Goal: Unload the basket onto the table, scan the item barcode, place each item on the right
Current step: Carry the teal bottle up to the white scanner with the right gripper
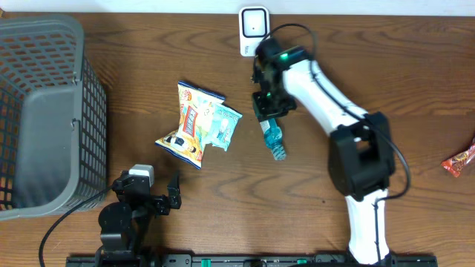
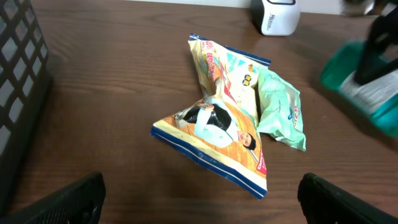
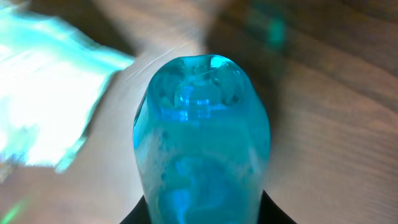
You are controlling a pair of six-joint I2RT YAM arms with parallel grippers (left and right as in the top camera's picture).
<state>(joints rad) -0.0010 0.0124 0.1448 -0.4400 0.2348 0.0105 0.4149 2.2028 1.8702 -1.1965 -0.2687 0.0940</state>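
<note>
**Right gripper (image 1: 269, 111) holds blue bottle (image 1: 275, 141) mid-table, below scanner (image 1: 254, 30)**

We see the right gripper with its jaws drawn narrow on one end of the blue bottle. The rest of the bottle sticks out toward the near edge of the table (image 1: 386, 67). In the right wrist view the bottle fills the lower middle of the frame, translucent blue, with dark finger parts at its base. We cannot tell from the views whether it touches the table.

The bottle sits around the middle of the table, a bit toward the far edge. The white scanner stands upright at the far edge, just beyond the right arm, apart from the bottle.

A yellow snack bag (image 1: 191, 122) lies left of the bottle, crumpled, with a pale green pack (image 1: 223, 124) touching its right side. The green pack is near the bottle but apart from it.

The left gripper (image 1: 157, 185) sits raised by the near edge, left of centre, jaws spread wide with nothing between them. In the left wrist view its two dark fingers (image 2: 68, 199) frame the snack bag from well back.

A grey mesh basket (image 1: 93, 111) takes the left edge. A red packet (image 1: 460, 159) lies at the right edge, well apart from everything else.
</note>
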